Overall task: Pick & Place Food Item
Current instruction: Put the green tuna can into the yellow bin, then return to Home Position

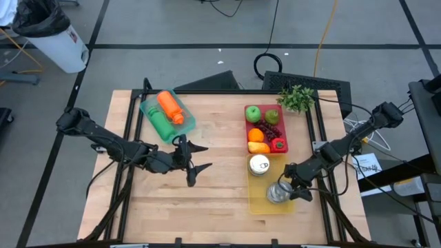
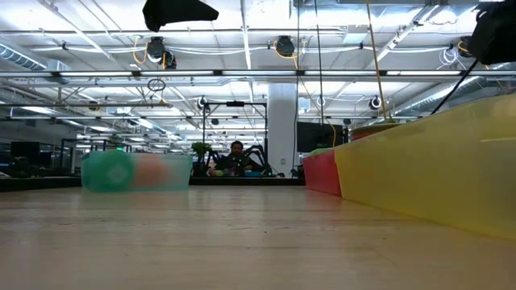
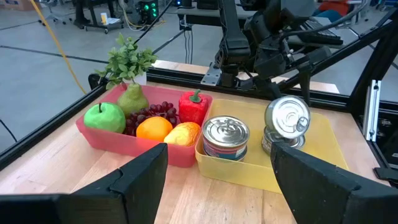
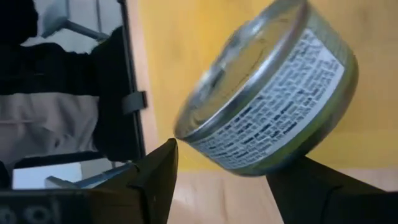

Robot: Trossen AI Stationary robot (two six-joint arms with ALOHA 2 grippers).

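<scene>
A silver can (image 4: 267, 87) with a printed label is held tilted over the yellow tray (image 1: 265, 207) at the table's right, its lid turned toward the table's left (image 3: 287, 118). My right gripper (image 1: 295, 184) reaches in from the right, with the can between its fingers. A second can (image 1: 259, 164) stands upright on its base at the tray's far end. Just beyond, the red tray (image 3: 106, 140) holds an apple, a pear, grapes, an orange and a pepper. My left gripper (image 1: 205, 157) hangs open over the middle of the table, holding nothing. My right gripper has the tilted can between its two fingers: one fingertip (image 4: 163, 163) at the rim of the lid (image 4: 186, 127), the other (image 4: 305, 183) under the lower wall (image 4: 292, 146). The fingers slant down from the table's right. The can's lower edge (image 3: 277, 144) is above the tray's floor.
A green tray (image 1: 165, 114) with an orange and a green bottle lies at the far left of the table. A small green plant (image 1: 296, 98) stands at the far right edge. Bare wood lies between the trays and along the near edge.
</scene>
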